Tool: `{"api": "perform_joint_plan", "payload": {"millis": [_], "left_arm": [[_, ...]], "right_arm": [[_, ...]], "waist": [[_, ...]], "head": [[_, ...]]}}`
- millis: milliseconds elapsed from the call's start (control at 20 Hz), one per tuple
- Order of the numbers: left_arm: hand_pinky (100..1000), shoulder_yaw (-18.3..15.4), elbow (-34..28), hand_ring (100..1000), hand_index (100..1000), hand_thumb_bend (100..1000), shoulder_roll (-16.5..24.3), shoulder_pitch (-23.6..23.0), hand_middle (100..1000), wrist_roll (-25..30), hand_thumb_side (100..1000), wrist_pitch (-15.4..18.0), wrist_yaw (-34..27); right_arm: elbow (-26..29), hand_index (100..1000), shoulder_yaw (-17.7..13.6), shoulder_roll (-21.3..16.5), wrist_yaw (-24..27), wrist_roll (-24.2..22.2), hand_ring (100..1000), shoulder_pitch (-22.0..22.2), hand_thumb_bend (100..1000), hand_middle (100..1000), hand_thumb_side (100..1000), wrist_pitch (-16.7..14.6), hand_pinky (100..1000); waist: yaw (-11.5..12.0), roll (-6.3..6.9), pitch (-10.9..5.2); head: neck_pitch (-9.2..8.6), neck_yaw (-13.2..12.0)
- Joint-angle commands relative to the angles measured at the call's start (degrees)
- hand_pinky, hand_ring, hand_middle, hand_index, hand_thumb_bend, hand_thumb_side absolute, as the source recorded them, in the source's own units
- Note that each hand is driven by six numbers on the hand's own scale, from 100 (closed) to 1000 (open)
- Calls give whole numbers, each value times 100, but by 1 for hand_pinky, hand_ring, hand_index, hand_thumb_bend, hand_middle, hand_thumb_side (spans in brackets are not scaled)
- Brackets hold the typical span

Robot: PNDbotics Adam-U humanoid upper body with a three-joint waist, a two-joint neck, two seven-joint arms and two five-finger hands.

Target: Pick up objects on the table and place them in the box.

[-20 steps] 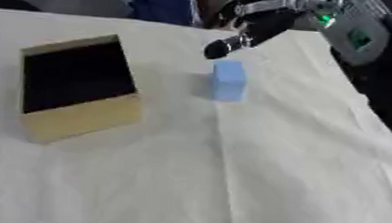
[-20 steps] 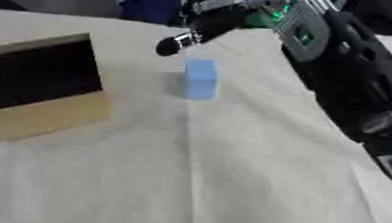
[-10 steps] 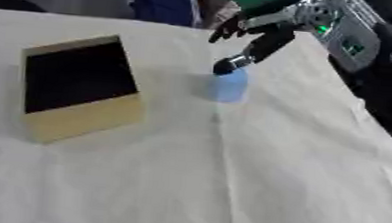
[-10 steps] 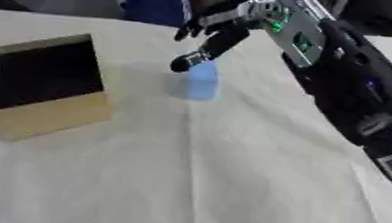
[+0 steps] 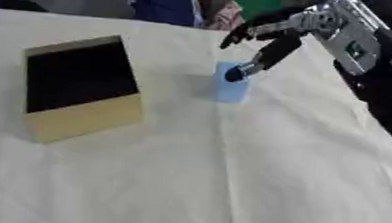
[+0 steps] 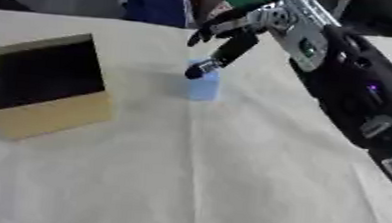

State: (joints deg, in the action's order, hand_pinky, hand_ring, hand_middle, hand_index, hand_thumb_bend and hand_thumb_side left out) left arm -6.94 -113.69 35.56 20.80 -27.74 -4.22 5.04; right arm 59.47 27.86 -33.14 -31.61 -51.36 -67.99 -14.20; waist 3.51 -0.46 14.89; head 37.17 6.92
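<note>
A light blue block (image 5: pixel 230 87) stands upright on the white cloth, right of the box. The box (image 5: pixel 80 88) is tan outside and black inside, open at the top, on the left half of the table. My right hand (image 5: pixel 271 35) reaches in from the upper right, open, with its fingers spread above the block and its thumb tip (image 5: pixel 236 74) down at the block's top. Whether the thumb touches the block is unclear. My left hand shows in neither view.
My black right arm (image 6: pixel 350 95) crosses the upper right of the table. A white cloth (image 5: pixel 228 186) with creases covers the table. Dark blue fabric (image 5: pixel 166 3) shows beyond the far edge.
My right hand has come down and to the right over the blue block, thumb tip now at its top. The block and the box have stayed put.
</note>
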Motion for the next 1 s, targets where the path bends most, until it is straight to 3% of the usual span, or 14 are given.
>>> {"api": "perform_joint_plan", "payload": {"millis": [50,150,250,800,900,950,1000], "left_arm": [[751,-48,-90,799,800,145,157,82,702,9,922,27,-8],[751,-54,-90,799,799,143,147,71,702,13,919,26,-7],[751,-60,-90,806,799,142,140,65,702,13,918,25,-8],[750,-66,-90,809,793,135,109,60,700,54,914,42,-8],[750,-66,-90,809,790,135,105,56,700,61,917,38,-12],[750,-67,-90,809,789,135,105,55,700,65,916,37,-12],[749,-68,-90,809,789,135,105,54,700,68,915,38,-11]], "right_arm": [[-215,1000,-153,-114,-217,-61,991,-110,419,968,806,-107,979],[-350,1000,-213,-77,-298,-61,977,-126,343,953,759,-134,971],[-432,1000,-277,-48,-337,-61,959,-141,324,936,738,-147,961],[-753,1000,-462,107,-396,-61,902,-198,351,881,710,-79,924],[-729,1000,-501,127,-388,-61,895,-204,501,876,765,-66,923],[-711,1000,-506,131,-378,-61,885,-206,624,872,793,-63,928],[-689,1000,-509,132,-376,-61,884,-212,642,871,798,-56,928]], "waist": [[-1,27,-83],[1,32,-68],[4,38,-52],[31,54,31],[38,57,46],[39,57,52],[40,56,58]], "head": [[-70,1],[-75,10],[-77,19],[-126,64],[-135,66],[-139,65],[-141,64]]}}
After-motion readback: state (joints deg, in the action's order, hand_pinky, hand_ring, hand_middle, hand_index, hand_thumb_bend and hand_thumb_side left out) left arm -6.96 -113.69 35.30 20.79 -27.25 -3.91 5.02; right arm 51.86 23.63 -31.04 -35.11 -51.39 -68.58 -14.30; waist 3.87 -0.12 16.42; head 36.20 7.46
